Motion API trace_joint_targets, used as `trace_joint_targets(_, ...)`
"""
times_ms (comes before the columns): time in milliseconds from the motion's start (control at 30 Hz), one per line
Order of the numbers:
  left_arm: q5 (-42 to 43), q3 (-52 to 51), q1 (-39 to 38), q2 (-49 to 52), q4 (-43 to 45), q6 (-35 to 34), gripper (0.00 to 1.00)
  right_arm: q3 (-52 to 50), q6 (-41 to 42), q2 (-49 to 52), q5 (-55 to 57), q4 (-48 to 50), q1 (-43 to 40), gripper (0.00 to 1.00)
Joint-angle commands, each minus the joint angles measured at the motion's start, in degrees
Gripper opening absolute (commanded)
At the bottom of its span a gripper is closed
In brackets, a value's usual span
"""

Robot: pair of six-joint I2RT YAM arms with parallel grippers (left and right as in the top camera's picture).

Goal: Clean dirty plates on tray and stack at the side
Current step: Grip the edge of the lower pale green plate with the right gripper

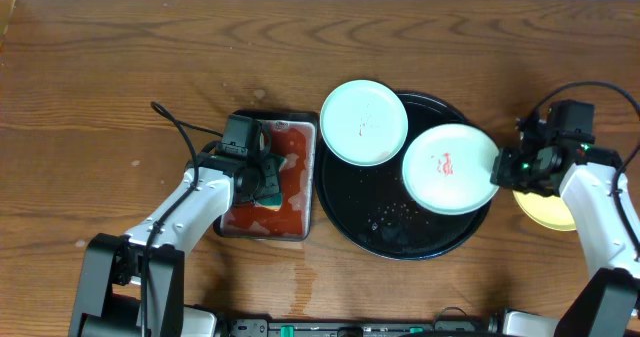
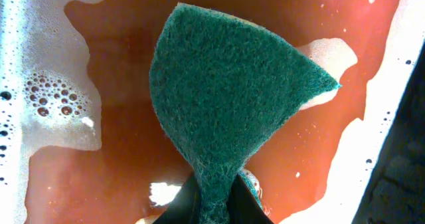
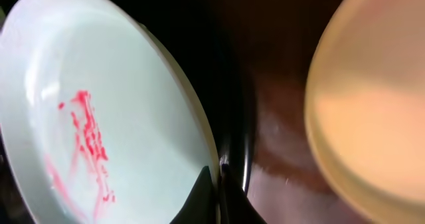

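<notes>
The large round black tray [image 1: 395, 239] sits at centre right. A pale mint-blue plate [image 1: 364, 122] with faint red marks lies on its upper left rim. A white plate [image 1: 450, 167] with a red smear at centre is tilted over the tray's right side. My right gripper [image 1: 500, 167] is shut on its right rim, and the right wrist view shows this grip [image 3: 216, 177] on the plate [image 3: 119, 117]. A pale yellow plate [image 1: 545, 209] lies on the table right of the tray, partly under my right arm. My left gripper [image 1: 262, 177] is shut on a green sponge [image 2: 226, 98].
A small rectangular black tray [image 1: 300, 127] of red soapy liquid [image 2: 119, 71] stands left of the round tray; the sponge hangs over it. The round tray's rim [image 3: 232, 117] runs between the white plate and the yellow plate [image 3: 372, 111]. Water drops lie on the round tray.
</notes>
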Motion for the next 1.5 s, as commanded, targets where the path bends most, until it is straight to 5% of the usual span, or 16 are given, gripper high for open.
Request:
trace_joint_targets(0, 0.52, -0.63, 0.24, -0.48, -0.28, 0.55, 0.08, 0.2, -0.07, -0.13, -0.76, -1.51, 1.81, 0.01)
trace_joint_targets(400, 0.52, -0.57, 0.24, -1.9, -0.33, 0.59, 0.08, -8.09, -0.09, -0.13, 0.59, 7.15, 9.22, 0.01)
trace_joint_targets(767, 0.52, -0.57, 0.24, -13.94, -1.84, 2.89, 0.08, -15.43, -0.11, -0.13, 0.57, 16.15, 10.34, 0.01)
trace_joint_targets(1467, 0.52, -0.57, 0.24, -27.08, 4.33, 2.84, 0.07, -16.09, -0.11, -0.13, 0.57, 17.44, 10.34, 0.01)
